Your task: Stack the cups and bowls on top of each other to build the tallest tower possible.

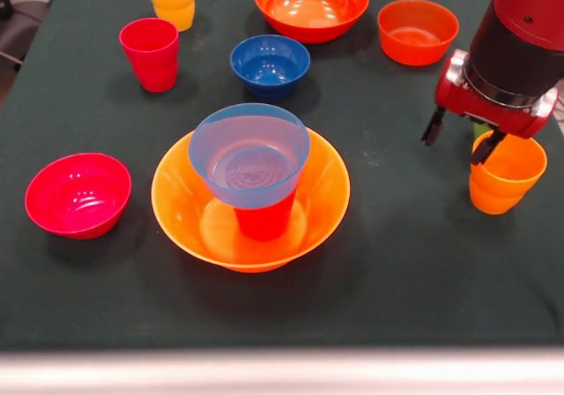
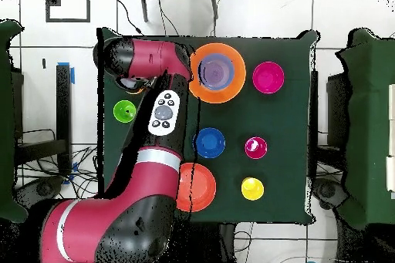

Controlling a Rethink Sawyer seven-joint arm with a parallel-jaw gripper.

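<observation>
The tower stood at the table's centre: a wide glossy orange plastic bowl as base for stability, a red-orange cup inside it, a light blue bowl seated on the cup's rim. The red and black gripper hovered with its 2 black fingers parted, holding nothing, over the rim of the orange stepped tumbler, probably lining up to grasp it as the next tier. The other cups and bowls sat apart on the dark green table.
</observation>
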